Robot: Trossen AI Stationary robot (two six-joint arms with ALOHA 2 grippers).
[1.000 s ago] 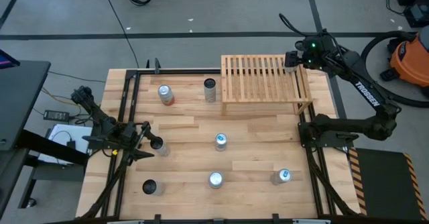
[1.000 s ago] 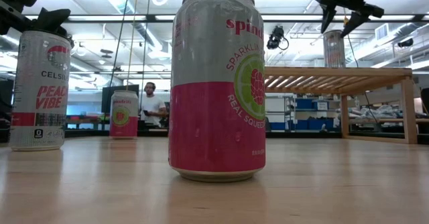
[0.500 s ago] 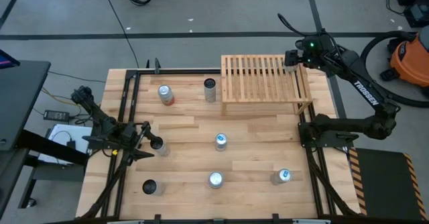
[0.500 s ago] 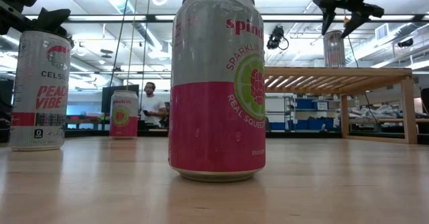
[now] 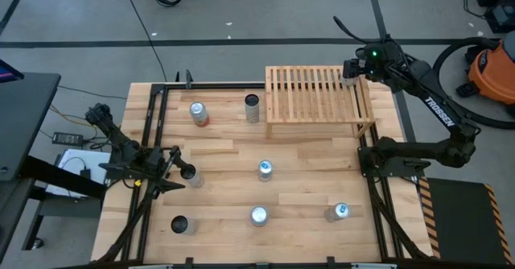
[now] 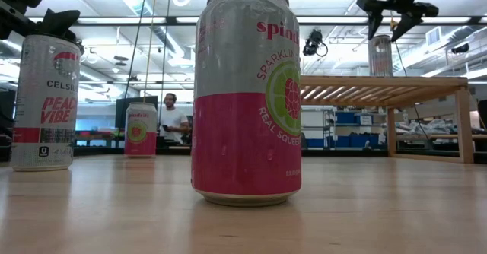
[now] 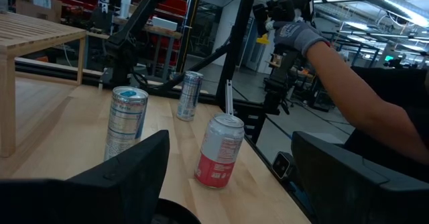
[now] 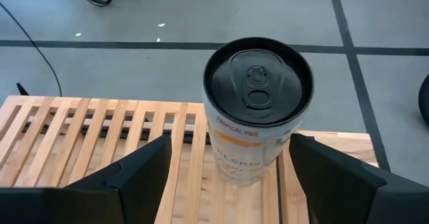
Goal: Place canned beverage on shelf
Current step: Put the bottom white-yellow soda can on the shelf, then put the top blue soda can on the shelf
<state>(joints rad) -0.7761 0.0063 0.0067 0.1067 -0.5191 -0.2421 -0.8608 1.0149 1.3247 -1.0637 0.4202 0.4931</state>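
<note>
The light-wood slatted shelf (image 5: pixel 310 92) stands at the table's far right. A black-topped canned beverage (image 8: pixel 258 110) stands upright on the slats near the shelf's far right corner (image 6: pixel 379 55). My right gripper (image 6: pixel 389 26) hangs open just above it, one finger to each side and clear of the can (image 8: pixel 228 158). At the table's left edge my left gripper (image 5: pixel 179 169) lies level and open, with the black top of a Celsius can (image 6: pixel 46 102) just below its fingers (image 7: pixel 167 214).
Several more cans stand on the table: two at the far left (image 5: pixel 199 113) (image 5: pixel 253 106), one in the middle (image 5: pixel 265 169), three along the near edge (image 5: pixel 258 215). A person's gloved hand (image 7: pixel 295 36) shows beyond the table.
My right gripper has turned a little above the can on the shelf and has stayed open. The can has kept still.
</note>
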